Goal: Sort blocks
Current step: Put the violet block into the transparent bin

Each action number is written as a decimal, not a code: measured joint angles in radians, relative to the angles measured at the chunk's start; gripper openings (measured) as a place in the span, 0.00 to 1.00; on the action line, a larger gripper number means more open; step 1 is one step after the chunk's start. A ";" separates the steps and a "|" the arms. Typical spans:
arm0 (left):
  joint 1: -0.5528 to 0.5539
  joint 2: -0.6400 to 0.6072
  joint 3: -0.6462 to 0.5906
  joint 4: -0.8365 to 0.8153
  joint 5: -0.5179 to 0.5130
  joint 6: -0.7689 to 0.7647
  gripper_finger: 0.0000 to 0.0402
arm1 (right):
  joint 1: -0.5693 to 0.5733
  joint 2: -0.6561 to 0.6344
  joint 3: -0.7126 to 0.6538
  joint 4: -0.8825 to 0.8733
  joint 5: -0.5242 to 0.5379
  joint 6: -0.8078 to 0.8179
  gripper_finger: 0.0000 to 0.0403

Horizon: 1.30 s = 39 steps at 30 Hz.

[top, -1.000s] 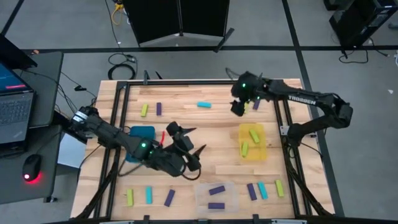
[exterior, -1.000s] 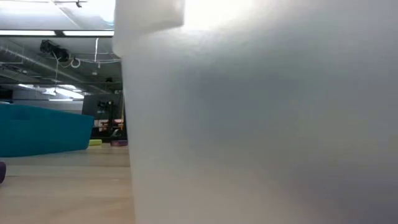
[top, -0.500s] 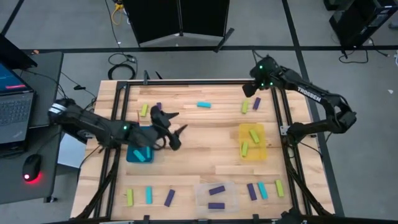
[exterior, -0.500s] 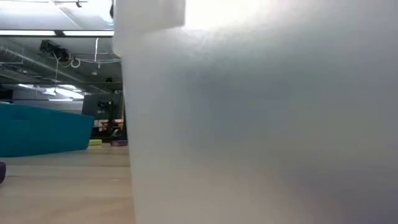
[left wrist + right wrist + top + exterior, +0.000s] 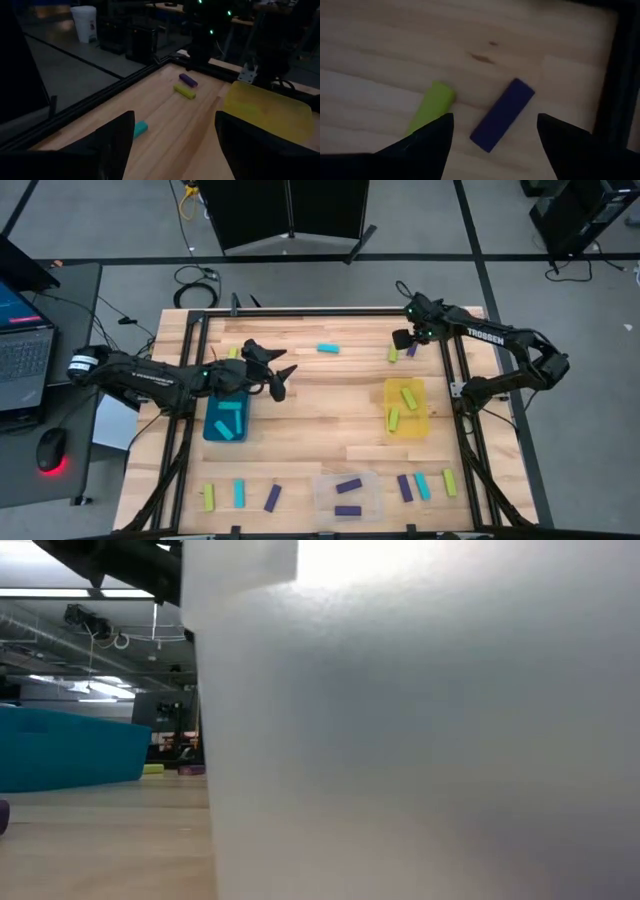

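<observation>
two grippers gape apart, empty: right gripper over the purple block, left gripper well away across the table.

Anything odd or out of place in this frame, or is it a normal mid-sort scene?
One thing: the low view is mostly blocked by a pale, frosted surface right at the lens. Otherwise normal: loose blocks, such as a cyan one, lie scattered flat; nothing spilled or damaged.
</observation>
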 joint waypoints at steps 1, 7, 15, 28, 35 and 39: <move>0.004 0.000 0.000 0.008 0.000 0.004 0.70 | 0.003 0.000 -0.013 0.008 0.002 0.018 0.75; 0.014 0.000 0.000 0.036 0.003 0.047 0.70 | 0.004 0.013 -0.072 0.030 0.037 0.117 0.81; 0.014 0.000 0.000 0.042 0.003 0.051 0.70 | 0.005 0.084 -0.117 0.140 0.057 0.159 0.78; 0.013 0.000 0.000 0.041 0.003 0.049 0.70 | 0.062 0.203 -0.103 0.166 0.165 0.246 0.64; 0.013 0.000 0.000 0.038 0.003 0.049 0.70 | 0.091 0.242 -0.102 0.183 0.171 0.280 0.53; 0.013 0.000 0.000 0.038 0.003 0.049 0.70 | 0.100 0.245 -0.103 0.187 0.165 0.294 0.44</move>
